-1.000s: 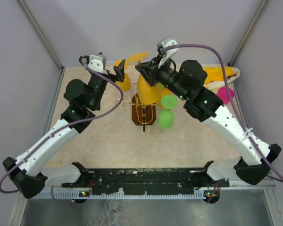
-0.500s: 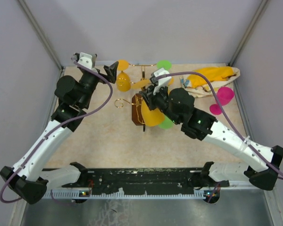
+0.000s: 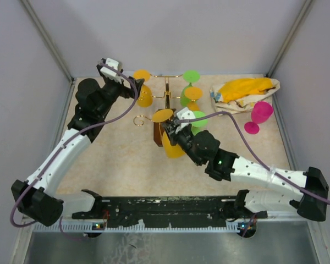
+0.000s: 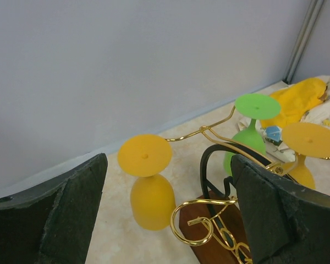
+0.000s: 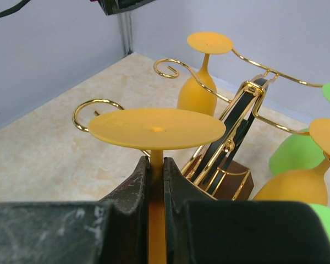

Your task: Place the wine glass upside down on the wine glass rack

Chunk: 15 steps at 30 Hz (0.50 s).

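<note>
Orange glass (image 5: 157,129), seemingly between right fingers (image 5: 126,190)

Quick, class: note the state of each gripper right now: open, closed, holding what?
Left gripper: open, holding nothing.
Right gripper: closed on the stem of an inverted orange-yellow wine glass.

Orange wine glass (image 3: 144,96) (image 3: 193,92) (image 3: 163,115): three. Green wine glass (image 3: 191,76) (image 3: 198,118): two. Pink wine glass (image 3: 260,111): one. Gold wire rack (image 3: 158,132): one. Yellow cloth bag (image 3: 245,88), far right: one.
</note>
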Each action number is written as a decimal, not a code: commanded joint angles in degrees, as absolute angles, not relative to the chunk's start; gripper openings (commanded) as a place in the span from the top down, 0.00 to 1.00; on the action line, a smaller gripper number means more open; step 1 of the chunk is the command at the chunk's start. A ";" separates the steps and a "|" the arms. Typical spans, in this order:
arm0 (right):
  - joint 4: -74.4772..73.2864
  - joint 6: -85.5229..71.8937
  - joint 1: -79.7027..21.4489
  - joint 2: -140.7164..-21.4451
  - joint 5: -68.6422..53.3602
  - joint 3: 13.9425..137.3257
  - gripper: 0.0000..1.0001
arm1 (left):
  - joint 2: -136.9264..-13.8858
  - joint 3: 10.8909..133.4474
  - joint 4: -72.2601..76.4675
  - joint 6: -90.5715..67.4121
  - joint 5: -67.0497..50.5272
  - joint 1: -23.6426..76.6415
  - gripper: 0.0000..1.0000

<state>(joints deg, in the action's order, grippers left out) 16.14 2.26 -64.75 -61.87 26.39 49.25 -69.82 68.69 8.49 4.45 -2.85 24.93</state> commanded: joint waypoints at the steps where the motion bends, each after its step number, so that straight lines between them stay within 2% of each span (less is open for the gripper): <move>1: 35.77 6.99 -65.35 -63.16 29.40 46.85 1.00 | -70.92 70.30 8.72 3.85 -8.69 22.75 0.02; 15: 44.33 8.32 -66.29 -73.34 27.51 47.14 1.00 | -69.81 68.37 9.99 2.83 -11.89 16.28 0.01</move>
<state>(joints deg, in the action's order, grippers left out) 37.85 7.86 -65.36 -72.27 26.96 46.15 -71.46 68.66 7.99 3.84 -9.74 17.50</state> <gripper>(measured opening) 0.068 0.987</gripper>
